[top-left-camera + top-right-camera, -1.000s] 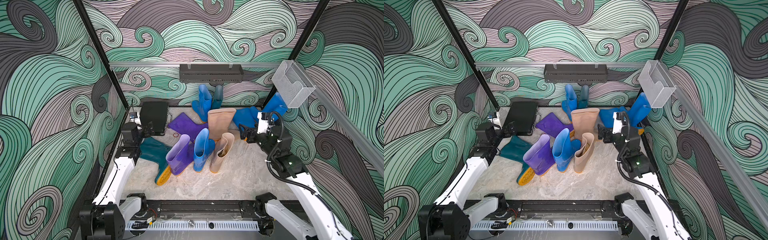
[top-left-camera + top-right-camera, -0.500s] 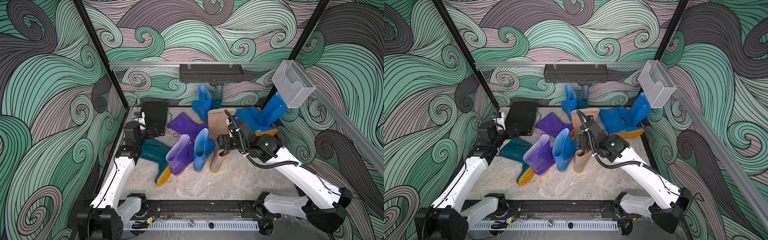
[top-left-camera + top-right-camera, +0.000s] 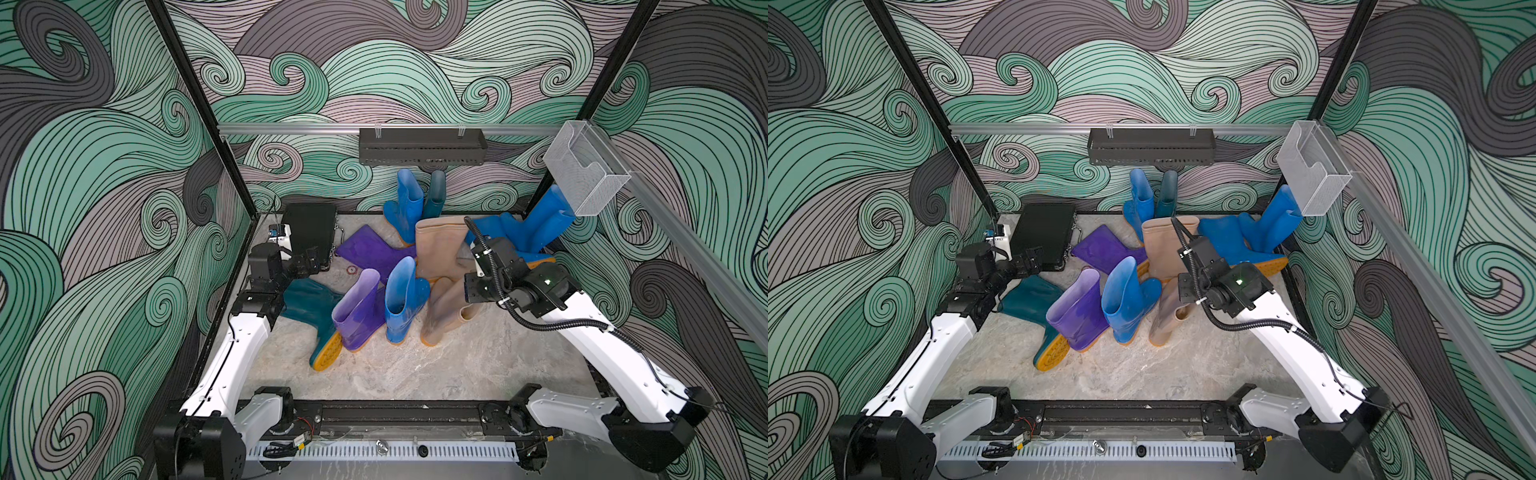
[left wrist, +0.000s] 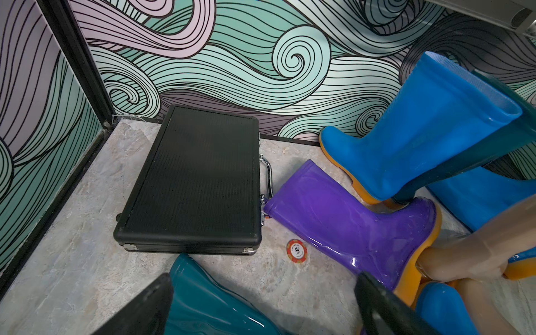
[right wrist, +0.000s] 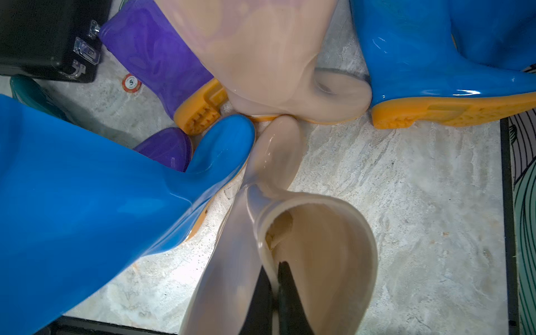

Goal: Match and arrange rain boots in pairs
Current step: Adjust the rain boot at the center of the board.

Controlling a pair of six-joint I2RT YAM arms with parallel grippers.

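Right gripper (image 5: 275, 301): jaws pinched narrow on one wall of the shaft rim of the standing beige boot (image 3: 444, 316), right of centre in both top views. Left gripper (image 4: 262, 301): jaws wide, holding nothing, poised above the lying teal boot (image 3: 309, 305) at centre left. Rain boots, none yet paired: second beige boot (image 3: 440, 249) just behind the held one, toe of the held boot at or against its sole edge; standing blue boot (image 3: 405, 299) and standing purple boot (image 3: 357, 311) crowded close on the left; lying purple boot (image 3: 370, 249) behind them; upright blue boot (image 3: 405, 199) and upright teal boot (image 3: 436, 195) at the back wall; two blue boots (image 3: 490, 232) heaped at upper right. Risks, as judged: soft thin rim likely to fold or slip from the pinch on lifting, with the heavy sole hanging below; swinging foot liable to topple the standing blue boot and, through it, the standing purple boot; toe liable to snag on the second beige boot. Also present: black case (image 3: 311, 228) at upper left; poker chip (image 4: 296, 251) on the floor beside it, a possible wobble under any boot set there.
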